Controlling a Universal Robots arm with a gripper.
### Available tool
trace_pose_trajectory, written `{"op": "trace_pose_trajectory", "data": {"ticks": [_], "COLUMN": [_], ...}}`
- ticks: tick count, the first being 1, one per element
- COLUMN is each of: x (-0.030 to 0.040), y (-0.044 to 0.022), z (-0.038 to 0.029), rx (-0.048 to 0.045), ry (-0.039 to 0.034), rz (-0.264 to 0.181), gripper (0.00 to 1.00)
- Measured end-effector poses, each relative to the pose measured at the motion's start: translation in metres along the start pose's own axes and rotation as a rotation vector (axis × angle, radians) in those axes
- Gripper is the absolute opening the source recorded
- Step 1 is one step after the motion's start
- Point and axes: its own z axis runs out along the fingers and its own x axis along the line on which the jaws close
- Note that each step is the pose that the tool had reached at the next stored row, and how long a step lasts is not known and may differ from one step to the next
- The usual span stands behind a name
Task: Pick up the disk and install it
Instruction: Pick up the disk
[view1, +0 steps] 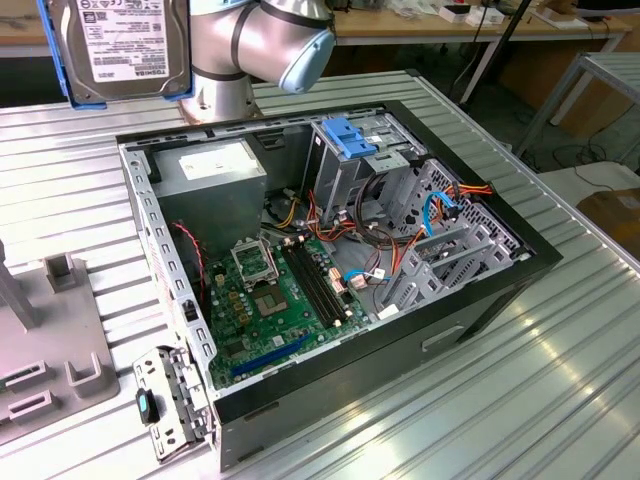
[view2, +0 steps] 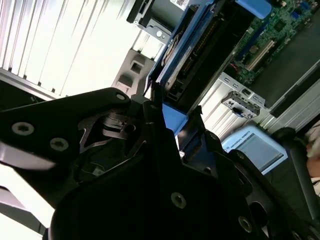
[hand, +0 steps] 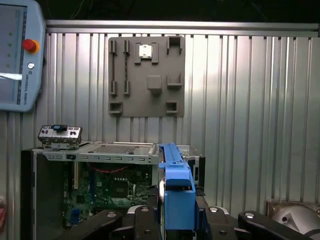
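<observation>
The disk, a dark grey drive with a white label and a bright blue rail along its edge, hangs in the air at the exterior view's upper left, above and behind the open computer case. In the first wrist view the blue rail of the disk stands edge-on between the black fingers of my gripper, which is shut on it. The second wrist view shows the disk from its connector side, held in the gripper. The metal drive cage with its light-blue latch sits at the case's back.
The case lies open on a ribbed metal table, motherboard and cables exposed. A grey fixture plate lies at the exterior view's left. A loose metal bracket rests by the case's front corner. A teach pendant lies beyond.
</observation>
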Motion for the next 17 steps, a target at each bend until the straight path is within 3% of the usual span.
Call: {"op": "trace_pose_trajectory", "data": {"ticks": [4, 5, 7, 9, 10, 13, 15, 17], "x": [0.0003, 0.0004, 0.0008, 0.0011, 0.0013, 0.0016, 0.0017, 0.0018], "y": [-0.0130, -0.0185, -0.0361, -0.0454, -0.0543, -0.0685, -0.0754, -0.0773], "z": [0.0001, 0.0002, 0.0003, 0.0005, 0.0005, 0.0006, 0.0007, 0.0007], "rx": [-0.0030, -0.0045, -0.0094, -0.0120, -0.0149, -0.0188, -0.0201, -0.0204], "ry": [0.0028, 0.0032, 0.0038, 0.0037, 0.0038, 0.0037, 0.0037, 0.0037], "rz": [0.000, 0.000, 0.000, 0.000, 0.000, -0.001, -0.001, -0.001], "gripper": [0.36, 0.36, 0.36, 0.36, 0.36, 0.36, 0.36, 0.36]}}
